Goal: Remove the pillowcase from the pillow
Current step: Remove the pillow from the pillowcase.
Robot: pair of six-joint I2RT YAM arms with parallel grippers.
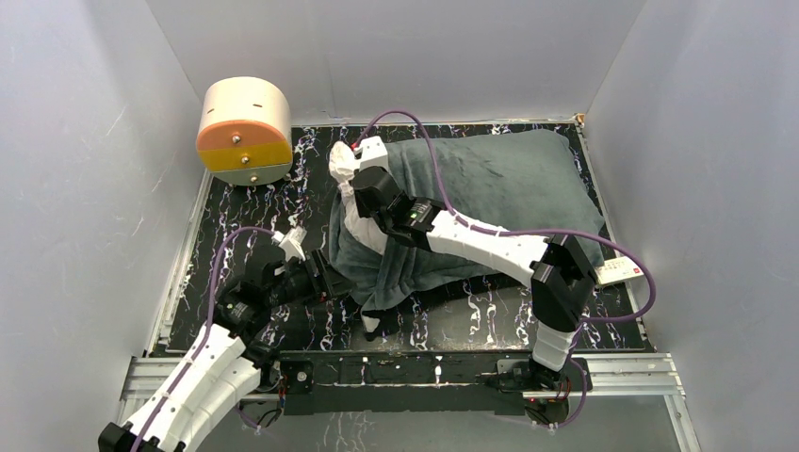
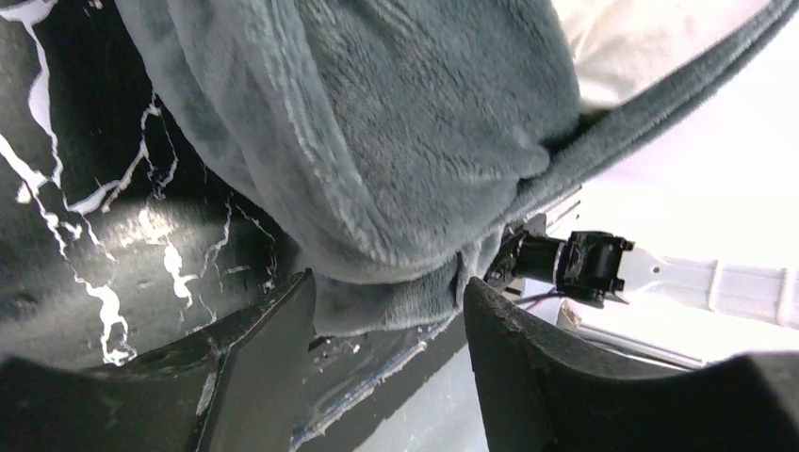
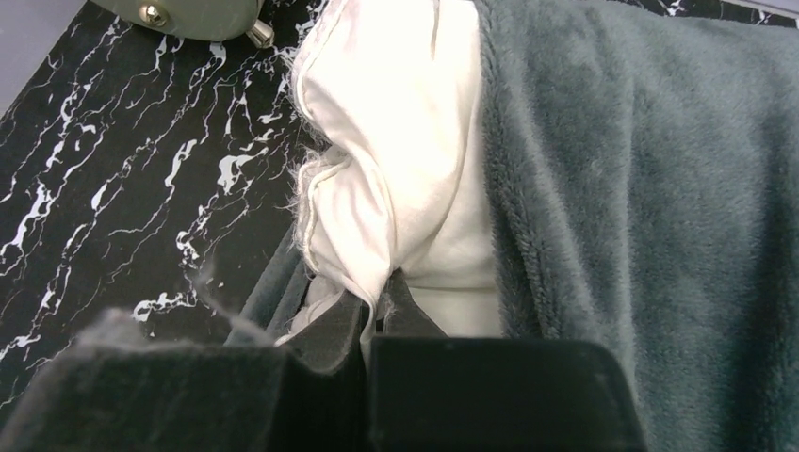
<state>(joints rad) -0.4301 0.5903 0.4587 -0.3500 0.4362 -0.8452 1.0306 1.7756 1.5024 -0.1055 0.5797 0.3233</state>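
pillowcase [image 1: 499,179]: grey-green plush, covering most of pillow | pillow [image 3: 405,160]: white end protruding left

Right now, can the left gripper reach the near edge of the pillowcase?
Probably yes. The left gripper is open, and a fold of the pillowcase lies right at its fingertips with nothing between them. The right gripper pinches the pillow at the far end, out of that path.

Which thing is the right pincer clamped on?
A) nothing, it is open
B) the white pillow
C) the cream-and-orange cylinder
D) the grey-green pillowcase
B: in the right wrist view, the right pincer is shut on a fold of the white pillow, with the grey-green pillowcase lying beside it.
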